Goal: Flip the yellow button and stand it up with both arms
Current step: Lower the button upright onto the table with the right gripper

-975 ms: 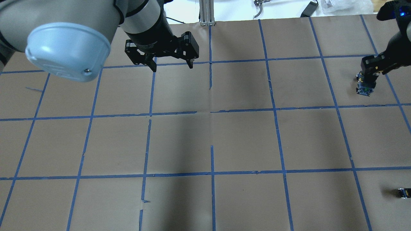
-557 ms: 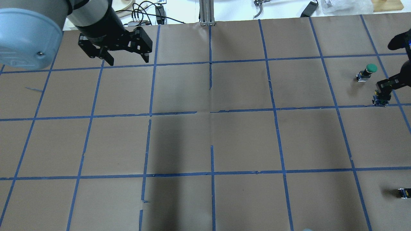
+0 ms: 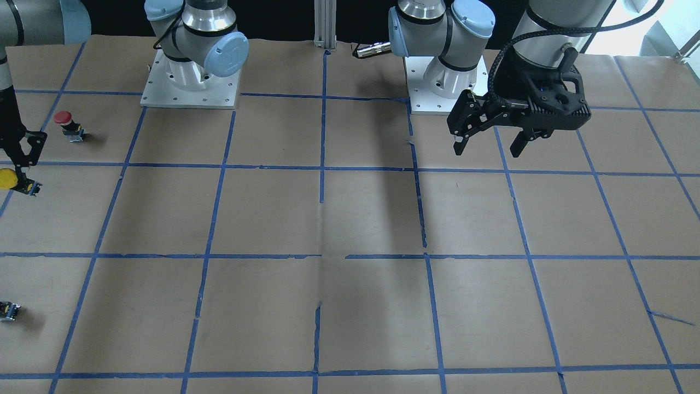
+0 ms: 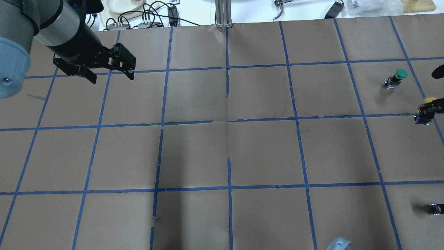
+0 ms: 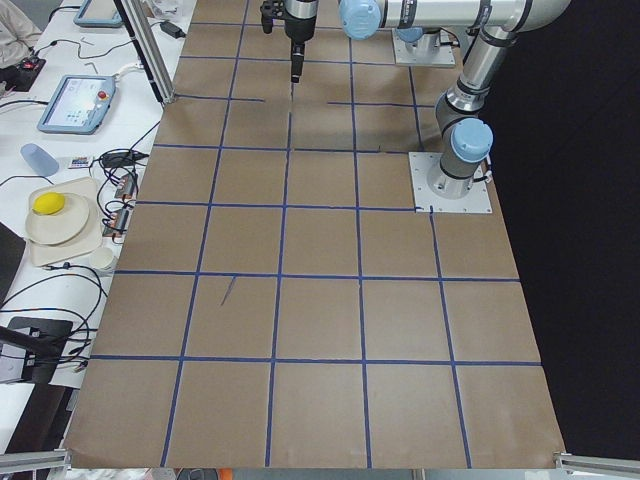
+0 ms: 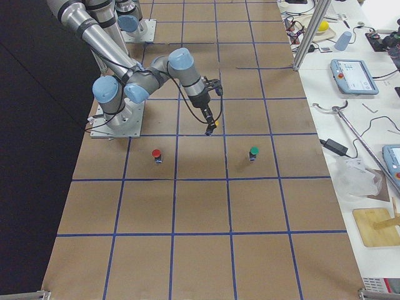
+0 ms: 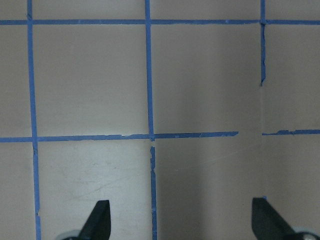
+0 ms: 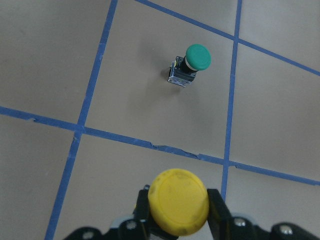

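My right gripper (image 8: 178,227) is shut on the yellow button (image 8: 180,201); the round yellow cap faces the wrist camera between the two fingers. In the overhead view the right gripper (image 4: 427,110) is at the table's right edge, with the yellow cap (image 4: 430,100) just showing. In the front-facing view the button (image 3: 7,179) is well above the paper at the left edge. My left gripper (image 4: 109,75) is open and empty, far off over the back left squares. It also shows in the front-facing view (image 3: 488,146).
A green-capped button (image 4: 397,77) stands upright just beyond the right gripper. A red-capped button (image 3: 66,122) stands nearer the robot base. Brown paper with blue tape lines (image 4: 229,121) covers the table.
The left gripper has swung left along the back of the table, staying open. The right gripper has carried the yellow button right and nearer, uncovering the green button.
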{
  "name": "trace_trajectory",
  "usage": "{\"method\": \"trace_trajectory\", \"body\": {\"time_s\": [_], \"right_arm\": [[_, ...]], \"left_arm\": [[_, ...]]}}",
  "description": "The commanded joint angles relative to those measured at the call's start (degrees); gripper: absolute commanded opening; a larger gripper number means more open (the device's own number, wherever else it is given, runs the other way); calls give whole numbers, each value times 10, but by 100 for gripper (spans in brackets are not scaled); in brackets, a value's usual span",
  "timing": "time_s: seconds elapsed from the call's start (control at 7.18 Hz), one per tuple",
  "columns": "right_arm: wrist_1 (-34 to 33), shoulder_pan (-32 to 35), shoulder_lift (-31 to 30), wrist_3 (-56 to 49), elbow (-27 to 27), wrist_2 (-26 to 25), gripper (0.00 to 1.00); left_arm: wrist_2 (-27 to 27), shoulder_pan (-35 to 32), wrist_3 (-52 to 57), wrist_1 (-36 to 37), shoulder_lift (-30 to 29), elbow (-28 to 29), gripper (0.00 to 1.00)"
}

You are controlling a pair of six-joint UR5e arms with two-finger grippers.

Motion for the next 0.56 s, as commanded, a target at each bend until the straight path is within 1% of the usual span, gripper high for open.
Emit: {"method": "trace_trajectory", "body": {"time_s": [0.0, 0.14, 0.28, 0.42], "right_arm": [[-42, -26, 39, -4, 14, 36, 5], [-58, -52, 45, -8, 32, 80, 5], [-68, -65, 57, -23, 48, 96, 5], [-117, -76, 72, -66, 67, 98, 4]], "left_arm": [[3, -3, -8, -12, 18, -20, 100], [6, -4, -10, -34, 26, -31, 100], [5, -3, -8, -37, 39, -21, 100], [8, -4, -19, -94, 68, -31, 100]]}}
